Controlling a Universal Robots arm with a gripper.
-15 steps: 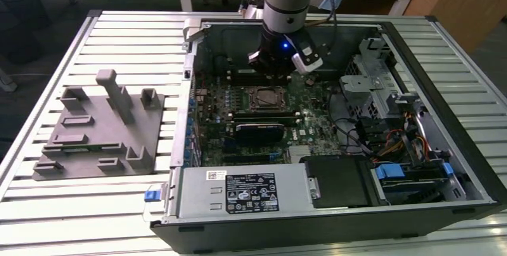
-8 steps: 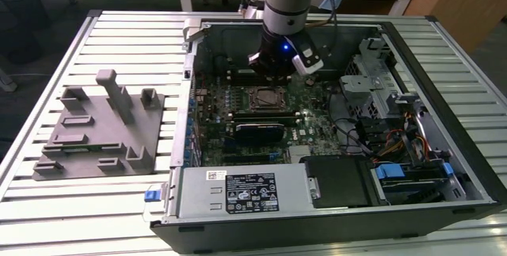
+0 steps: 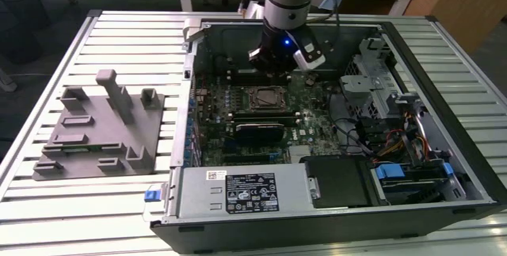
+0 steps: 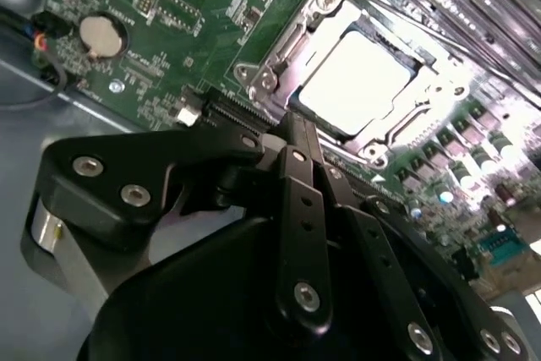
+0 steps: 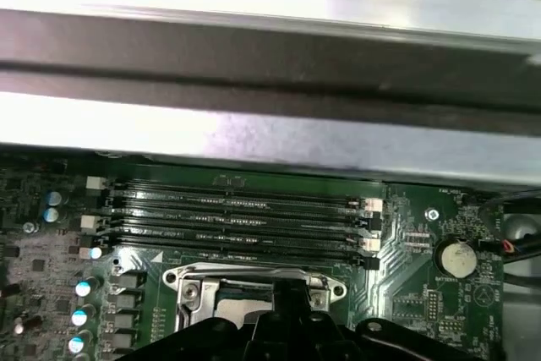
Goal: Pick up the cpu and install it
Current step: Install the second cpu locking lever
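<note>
Gripper (image 4: 297, 128) fingers are closed, holding nothing. The cpu (image 4: 359, 82) sits in the motherboard socket (image 4: 279, 65), just beyond the fingertips

The open black metal computer case (image 3: 443, 149) lies on the slatted metal counter (image 3: 119, 36), with the grey plastic fixture block (image 3: 99, 134) beside it toward the exterior view's left. Inside, the silvery square cpu (image 4: 359, 73) sits in the metal-framed socket (image 4: 279, 48) on the green motherboard (image 3: 317, 125).
</note>
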